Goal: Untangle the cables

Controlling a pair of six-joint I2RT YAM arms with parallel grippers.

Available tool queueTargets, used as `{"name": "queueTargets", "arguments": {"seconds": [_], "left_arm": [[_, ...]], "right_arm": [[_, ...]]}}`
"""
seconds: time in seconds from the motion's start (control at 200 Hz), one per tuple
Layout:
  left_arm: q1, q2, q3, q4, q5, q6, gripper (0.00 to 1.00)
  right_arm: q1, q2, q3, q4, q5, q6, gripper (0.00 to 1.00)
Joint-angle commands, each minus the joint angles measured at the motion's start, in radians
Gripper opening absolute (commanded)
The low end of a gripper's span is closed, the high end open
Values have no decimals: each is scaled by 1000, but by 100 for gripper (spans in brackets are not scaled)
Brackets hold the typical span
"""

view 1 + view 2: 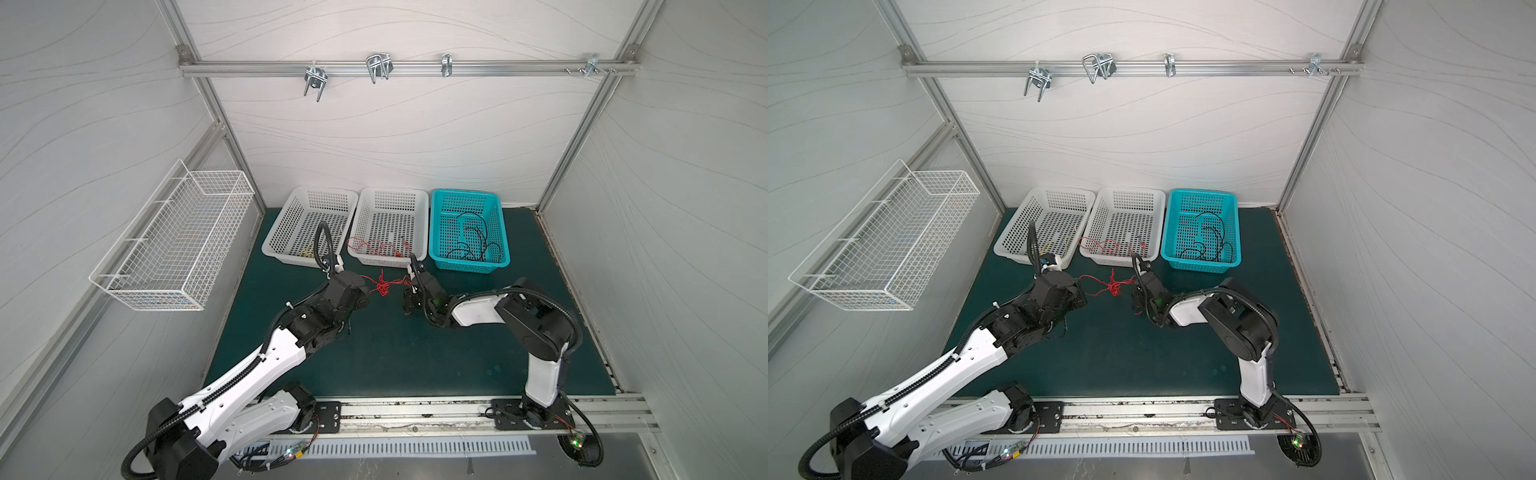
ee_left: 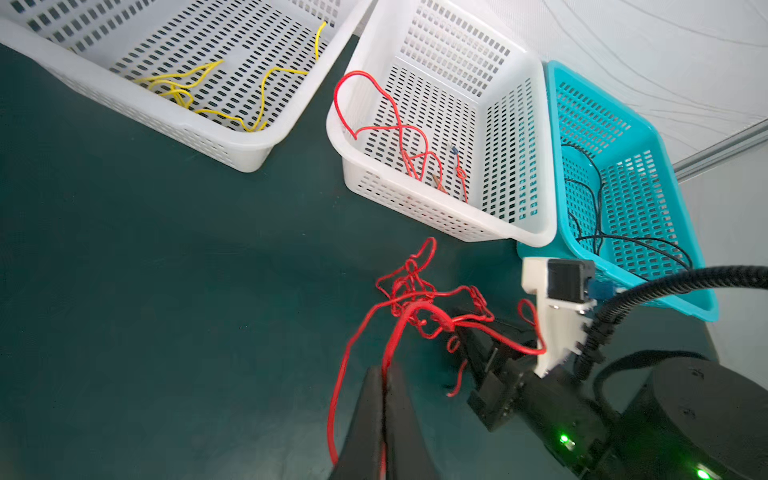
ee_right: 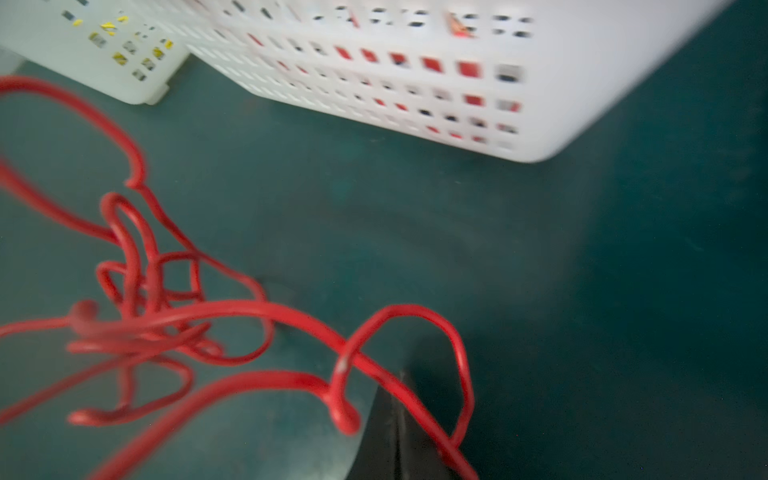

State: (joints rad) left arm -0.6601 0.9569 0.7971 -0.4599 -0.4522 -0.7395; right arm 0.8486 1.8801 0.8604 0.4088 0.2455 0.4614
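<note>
A tangle of red cable (image 1: 382, 286) (image 1: 1113, 286) (image 2: 415, 299) (image 3: 145, 316) lies on the green mat between my two grippers. My left gripper (image 2: 384, 372) is shut on one red strand that leads into the tangle. My right gripper (image 3: 399, 382) (image 2: 459, 328) is shut at the other side of the tangle, with a red strand crossing its tips. Yellow cables (image 2: 187, 83) lie in the left white basket (image 1: 266, 249). More red cables (image 2: 399, 137) lie in the middle white basket (image 1: 390, 191). Black cables (image 1: 473, 241) lie in the teal basket (image 1: 465, 193).
The three baskets stand in a row at the back of the mat, close behind both grippers. A white wire basket (image 1: 174, 237) hangs on the left wall. Metal hooks (image 1: 378, 68) hang from a rail high on the back wall.
</note>
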Motion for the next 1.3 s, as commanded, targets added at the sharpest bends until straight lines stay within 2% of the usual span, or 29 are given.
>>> {"name": "queueTargets", "arguments": {"seconds": [0.0,0.18,0.465,0.605,0.81,0.935,1.091,1.216,1.296], "left_arm": [[14,-36,8,-34,-115,10,0],[67,-79,5,-81,-123,24,0],[183,-181,-26,-148,-133,47,0],[201,-198,-27,-171,-152,57,0],[203,-195,-31,-167,-143,62,0],[203,-200,-62,-109,-97,69,0],[203,-200,-86,-55,-50,67,0],[203,-196,-96,-39,-35,72,0],[203,-191,-97,-38,-29,71,0]], "right_arm": [[-14,-41,-60,-133,91,16,0],[-35,-127,-128,-196,147,19,0],[-132,-342,-268,-292,212,24,0],[-178,-429,-302,-335,223,4,0],[-187,-530,-310,-405,276,-69,0],[-186,-613,-350,-326,156,-142,0],[-187,-728,-382,-227,-87,-239,0],[-186,-800,-322,-296,-257,-301,0],[-187,-831,-270,-361,-303,-323,0]]}}
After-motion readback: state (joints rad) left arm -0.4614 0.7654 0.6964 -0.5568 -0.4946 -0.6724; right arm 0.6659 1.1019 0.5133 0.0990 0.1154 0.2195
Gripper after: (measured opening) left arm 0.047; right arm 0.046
